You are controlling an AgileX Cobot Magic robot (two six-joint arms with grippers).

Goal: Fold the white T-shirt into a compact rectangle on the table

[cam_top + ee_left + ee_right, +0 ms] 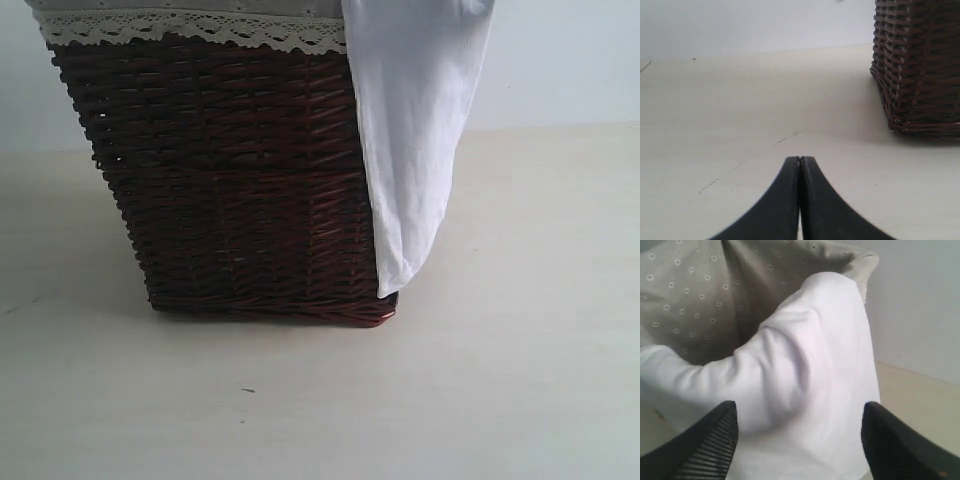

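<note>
From where I sit, the folding has not begun. The shirt [415, 130] is not on the table [500, 390] at all but draped over the rim of the basket [230, 180]. One length hangs down the outside wall almost to the basket's foot, and the rest lies over the liner [685, 300] toward the inside. My right gripper [799, 415] sits at that rim with its fingers spread wide, white cloth between and beyond them, nothing pinched as far as I can see. My left gripper [800, 162] hovers low over the table beside the basket, fingers pressed together on nothing. Left to do, I judge: get the shirt out, spread it flat, then make every fold. I can read no writing: the cloth that shows is plain white, the liner carries only small flowers and lace, and no brand or label shows.
</note>
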